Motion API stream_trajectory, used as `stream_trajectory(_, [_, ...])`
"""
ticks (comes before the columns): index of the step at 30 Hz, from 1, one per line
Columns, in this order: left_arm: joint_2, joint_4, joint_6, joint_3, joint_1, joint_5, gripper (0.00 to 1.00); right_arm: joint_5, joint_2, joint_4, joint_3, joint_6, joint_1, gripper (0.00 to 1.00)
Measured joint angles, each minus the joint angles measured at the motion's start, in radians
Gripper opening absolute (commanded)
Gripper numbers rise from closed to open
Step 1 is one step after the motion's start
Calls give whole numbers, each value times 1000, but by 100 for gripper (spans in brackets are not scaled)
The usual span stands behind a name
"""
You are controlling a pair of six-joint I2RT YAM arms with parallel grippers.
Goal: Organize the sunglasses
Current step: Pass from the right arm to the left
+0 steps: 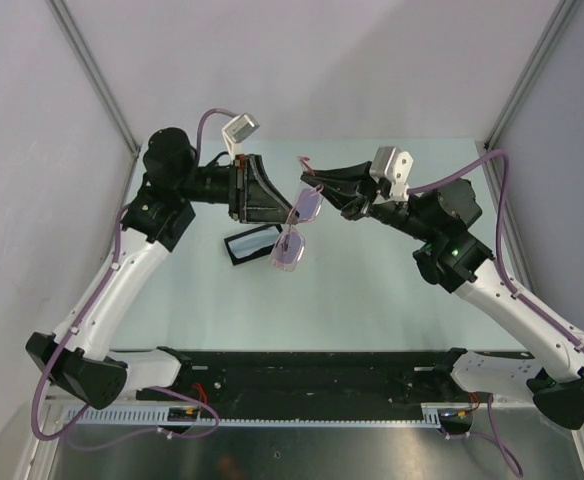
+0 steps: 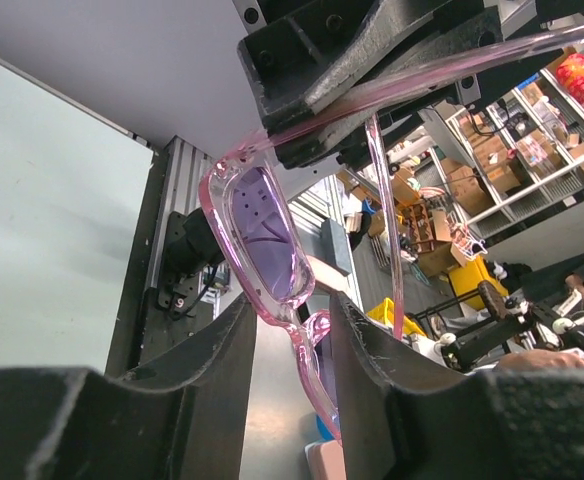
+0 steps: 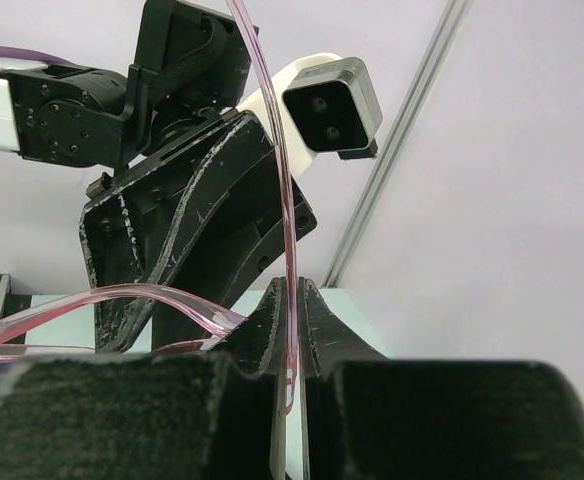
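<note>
Sunglasses [image 1: 297,228] are up in the air over the middle of the table [image 1: 392,290], caught between both arms. In the top view the pink frame front runs long-ways from about 1 o'clock down to 7 o'clock, one purple lens high, one low. The right gripper [image 1: 317,183] comes in from 2 o'clock, and its wrist view settles it: the fingers are pinched almost together on one thin translucent temple arm, which rises straight up out of the slit. So the right has the firm hold. The left gripper [image 1: 284,212] reaches in from 10 o'clock. Its own camera shows the fingers [image 2: 222,380] parted around the frame near the bridge, background showing on one side of the gap, so it brackets the frame rather than clamping it. The black case [image 1: 252,244] lies open on the table at roughly 8 o'clock from the glasses, just beside the lower lens in this view and well below it. That is the relation to watch: the case sits on the left arm's side, so the left is nearer to it. By my reading the temples need folding first, with the right's pinch as the pivot.
</note>
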Motion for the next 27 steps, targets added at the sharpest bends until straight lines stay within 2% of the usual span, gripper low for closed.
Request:
stream_trajectory(7, [-13, 1, 2, -15, -7, 5, 36, 0, 0, 4, 0, 1, 0, 0])
stream_trajectory(13, [-17, 1, 10, -31, -9, 7, 19, -2, 0, 10, 0, 4, -4, 0])
stream_trajectory(14, [-17, 0, 8, -33, -9, 7, 13, -4, 0, 10, 0, 4, -4, 0])
stream_trajectory(16, [-17, -3, 7, -35, -8, 5, 10, -9, 0, 14, 0, 3, -5, 0])
stream_trajectory(18, [-17, -8, -1, -35, -8, 3, 0, -19, -1, 22, 2, 0, -4, 0])
stream_trajectory(21, [-17, -10, -11, -35, -8, -1, 0, -24, -1, 22, 4, -3, -4, 3])
stream_trajectory(22, [-17, -10, -12, -35, -8, -2, 0, -22, -1, 21, 4, -4, -4, 11])
stream_trajectory(23, [-17, -11, -14, -35, -8, -4, 1, -19, -1, 19, 4, -4, -4, 25])
stream_trajectory(24, [-17, -12, -16, -35, -8, -5, 0, -18, -1, 18, 4, -3, -3, 53])
stream_trajectory(26, [-14, -11, -13, -35, -8, -18, 0, -6, -2, 9, 4, 12, 2, 68])
stream_trajectory(27, [-13, -8, -8, -35, -8, -18, 1, 8, -3, 4, 5, 5, 3, 78])
